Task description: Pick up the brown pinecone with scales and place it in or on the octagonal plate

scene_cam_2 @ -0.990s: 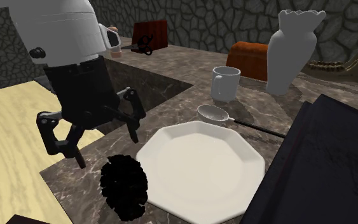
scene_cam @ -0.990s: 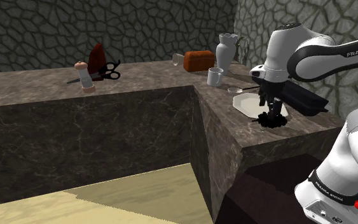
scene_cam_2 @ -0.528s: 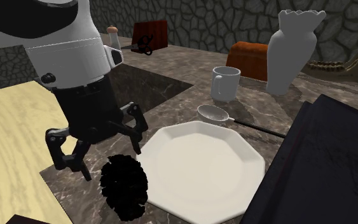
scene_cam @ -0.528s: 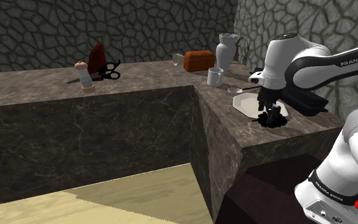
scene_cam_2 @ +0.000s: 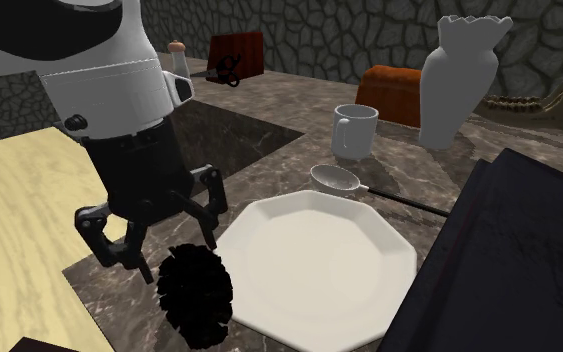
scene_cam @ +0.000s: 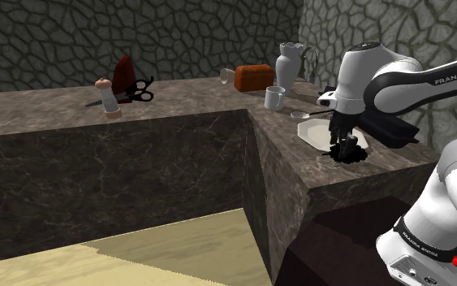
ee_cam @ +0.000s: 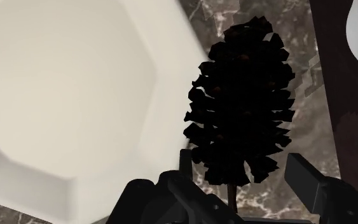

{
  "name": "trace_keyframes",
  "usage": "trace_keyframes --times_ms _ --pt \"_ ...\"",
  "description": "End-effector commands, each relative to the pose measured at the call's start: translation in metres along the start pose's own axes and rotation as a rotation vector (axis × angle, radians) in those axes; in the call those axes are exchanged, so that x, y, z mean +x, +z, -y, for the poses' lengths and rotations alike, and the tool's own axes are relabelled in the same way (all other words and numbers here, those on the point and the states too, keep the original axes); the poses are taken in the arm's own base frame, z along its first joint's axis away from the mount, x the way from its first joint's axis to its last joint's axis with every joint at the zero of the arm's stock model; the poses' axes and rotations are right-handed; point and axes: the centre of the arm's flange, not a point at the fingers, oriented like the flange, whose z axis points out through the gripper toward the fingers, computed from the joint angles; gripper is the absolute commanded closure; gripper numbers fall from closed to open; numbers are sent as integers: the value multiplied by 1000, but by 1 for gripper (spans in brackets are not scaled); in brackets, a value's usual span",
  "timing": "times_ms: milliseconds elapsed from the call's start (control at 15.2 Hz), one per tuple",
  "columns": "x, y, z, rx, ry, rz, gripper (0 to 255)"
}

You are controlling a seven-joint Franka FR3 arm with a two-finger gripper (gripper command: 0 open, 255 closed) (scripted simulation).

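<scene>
Wrist view: the claw (ee_cam: 244, 186) is spread wide, one black finger on each side of the stem end of the pinecone (ee_cam: 241, 102), and neither finger clasps it. The pinecone is scaly and almost black, and it lies on its side on the dark marbled bench (scene_cam_2: 99, 290), just beside the rim of the white octagonal plate (scene_cam_2: 319, 265). In the second exterior view the claw hangs low over the pinecone near the bench's edge. Beyond the plate lie a spoon (scene_cam_2: 335, 179) and a white mug (scene_cam_2: 354, 130).
</scene>
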Motion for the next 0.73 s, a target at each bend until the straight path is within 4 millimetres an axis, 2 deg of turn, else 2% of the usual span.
trace_keyframes --times_ms 0,396,660 --pt "0 1 0 1 0 2 255" --pt "0 1 0 1 0 2 255" --pt "-3 -19 -1 1 0 2 255"
